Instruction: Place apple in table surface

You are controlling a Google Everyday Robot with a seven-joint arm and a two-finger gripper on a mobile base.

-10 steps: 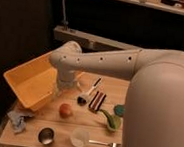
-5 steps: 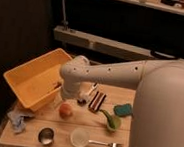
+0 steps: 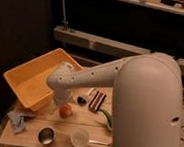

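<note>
Resting on your table surface [image 3: 30,135], the apple [image 3: 66,110] sat just in front of the yellow bin [image 3: 30,80]; you had the gripper [image 3: 56,103] low beside it, toward the bin, jaws spread wide and holding nothing.

Readable text, labels, brands, numbers, signs: none on any item. Surfaces looked over: yellow-orange bin [image 3: 29,80], far left; dark striped packet [image 3: 97,100], centre; white cup [image 3: 79,137] and metal cup [image 3: 46,135], near edge; white arm casing [image 3: 142,104], right. Gripper [image 3: 58,100]: at the bin's near right corner, just left of the apple [image 3: 66,110] lying on the table surface [image 3: 68,126], jaws apart.
</note>
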